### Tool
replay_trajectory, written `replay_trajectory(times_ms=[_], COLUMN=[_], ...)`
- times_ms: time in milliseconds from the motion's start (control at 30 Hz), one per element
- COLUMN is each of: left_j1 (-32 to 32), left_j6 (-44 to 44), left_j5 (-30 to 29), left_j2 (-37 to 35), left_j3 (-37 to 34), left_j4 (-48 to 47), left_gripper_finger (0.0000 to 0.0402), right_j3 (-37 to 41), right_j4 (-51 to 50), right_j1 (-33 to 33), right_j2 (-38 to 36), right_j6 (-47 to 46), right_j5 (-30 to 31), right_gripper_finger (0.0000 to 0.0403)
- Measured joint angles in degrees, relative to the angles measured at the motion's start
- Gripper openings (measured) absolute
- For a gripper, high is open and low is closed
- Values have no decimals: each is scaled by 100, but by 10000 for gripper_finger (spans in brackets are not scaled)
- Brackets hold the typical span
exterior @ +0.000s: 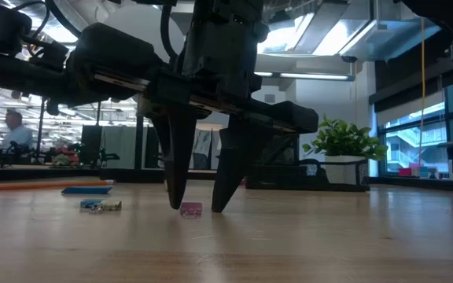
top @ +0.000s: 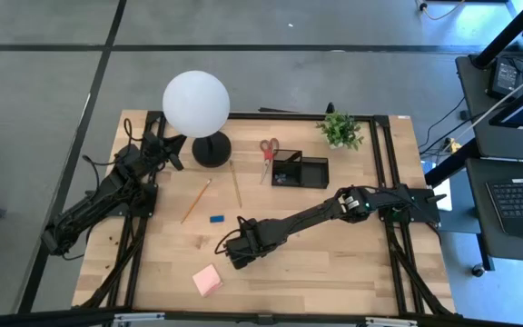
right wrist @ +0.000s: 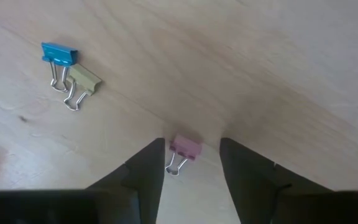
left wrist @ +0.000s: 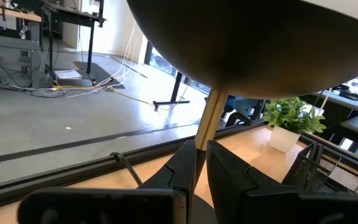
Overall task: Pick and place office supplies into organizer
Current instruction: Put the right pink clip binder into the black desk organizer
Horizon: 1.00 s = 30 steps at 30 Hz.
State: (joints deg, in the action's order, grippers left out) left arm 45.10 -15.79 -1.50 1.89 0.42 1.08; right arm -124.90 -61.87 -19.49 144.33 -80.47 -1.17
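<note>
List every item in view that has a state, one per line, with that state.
right gripper: open, fingers down on either side of the pink clip
pink clip: flat on the table, not gripped
blue clip: on the table, touching the yellow clip
yellow clip: on the table
left gripper: by the lamp, idle
organizer: upright
scissors: outside the organizer

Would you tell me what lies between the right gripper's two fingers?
A pink binder clip sits on the table between the open right gripper, untouched, per the right wrist and low views.
</note>
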Motion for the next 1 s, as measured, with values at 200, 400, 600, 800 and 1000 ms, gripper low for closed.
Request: replay_trajectory(times_ms=[200,400,600,800,1000], left_j1=[0,-2,-2,0,-2], left_j6=[0,0,0,0,0], left_j5=[0,0,0,0,0], left_j2=[0,0,0,0,0], left_j3=[-2,-1,-2,0,-2], left_j4=[0,-1,-1,-2,-1], left_gripper_finger=[33,33,33,33,33], right_j3=[-2,-1,-2,-2,-2], right_j4=[4,-38,-66,-72,-78], right_j1=[-2,-1,0,-2,0], right_j2=[0,0,0,0,0], right_j6=[-2,-2,-2,-2,-2], right_j5=[-16,-39,-42,-46,-52], right_gripper_finger=[161,161,161,161,161])
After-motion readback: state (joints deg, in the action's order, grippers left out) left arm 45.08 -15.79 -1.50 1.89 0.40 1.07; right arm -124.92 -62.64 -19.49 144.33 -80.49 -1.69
